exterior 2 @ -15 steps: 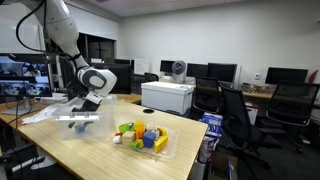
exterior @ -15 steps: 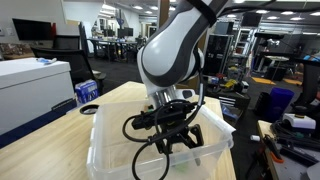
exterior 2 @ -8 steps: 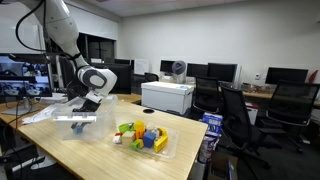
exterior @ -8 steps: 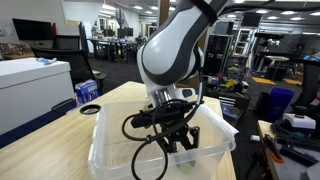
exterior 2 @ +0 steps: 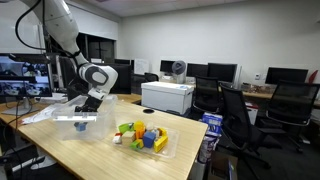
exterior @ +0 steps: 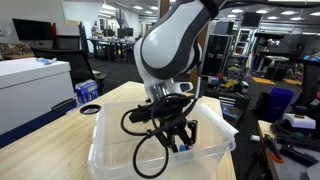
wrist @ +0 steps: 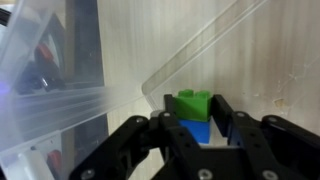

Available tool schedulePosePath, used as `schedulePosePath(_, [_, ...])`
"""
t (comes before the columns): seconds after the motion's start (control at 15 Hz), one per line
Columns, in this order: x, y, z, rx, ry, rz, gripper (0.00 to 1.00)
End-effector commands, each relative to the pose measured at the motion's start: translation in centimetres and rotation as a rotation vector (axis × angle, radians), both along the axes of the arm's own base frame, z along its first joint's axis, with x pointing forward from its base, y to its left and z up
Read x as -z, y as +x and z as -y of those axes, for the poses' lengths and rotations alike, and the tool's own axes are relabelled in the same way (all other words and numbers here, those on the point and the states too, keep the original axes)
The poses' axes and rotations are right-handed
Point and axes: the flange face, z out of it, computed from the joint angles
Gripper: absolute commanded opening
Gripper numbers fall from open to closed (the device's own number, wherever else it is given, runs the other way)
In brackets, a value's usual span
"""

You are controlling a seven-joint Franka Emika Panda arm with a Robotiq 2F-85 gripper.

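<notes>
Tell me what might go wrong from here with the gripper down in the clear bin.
1. In the wrist view the gripper flanks a green block and a blue block; whether it pinches both is unclear, so one may slip out.
2. The walls of the clear bin stand close around it; a sideways move may knock the bin.
3. The black cable loops near the rim and might snag.
</notes>
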Motion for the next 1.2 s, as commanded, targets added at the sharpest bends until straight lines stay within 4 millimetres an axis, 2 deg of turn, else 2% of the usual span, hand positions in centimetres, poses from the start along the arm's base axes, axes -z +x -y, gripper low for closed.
schedulePosePath(0.0, [-4.6, 0.1, -0.7, -0.049, -0.038, -0.003, 0.17])
schedulePosePath(0.13, [-7.3, 0.3, -1.3, -0.093, -0.06, 0.009, 0.17])
schedulePosePath(0.4, [-14.4, 0.3, -2.3, -0.179, -0.141, 0.056, 0.17])
schedulePosePath(0.53, [-17.9, 0.2, -2.2, -0.202, -0.205, 0.084, 0.17])
schedulePosePath(0.87, [-25.5, 0.9, 0.8, -0.221, -0.316, 0.189, 0.17])
schedulePosePath(1.0, [-27.4, 1.2, 3.0, -0.209, -0.352, 0.239, 0.17])
schedulePosePath(1.13, [-28.3, 1.7, 5.9, -0.191, -0.383, 0.273, 0.17])
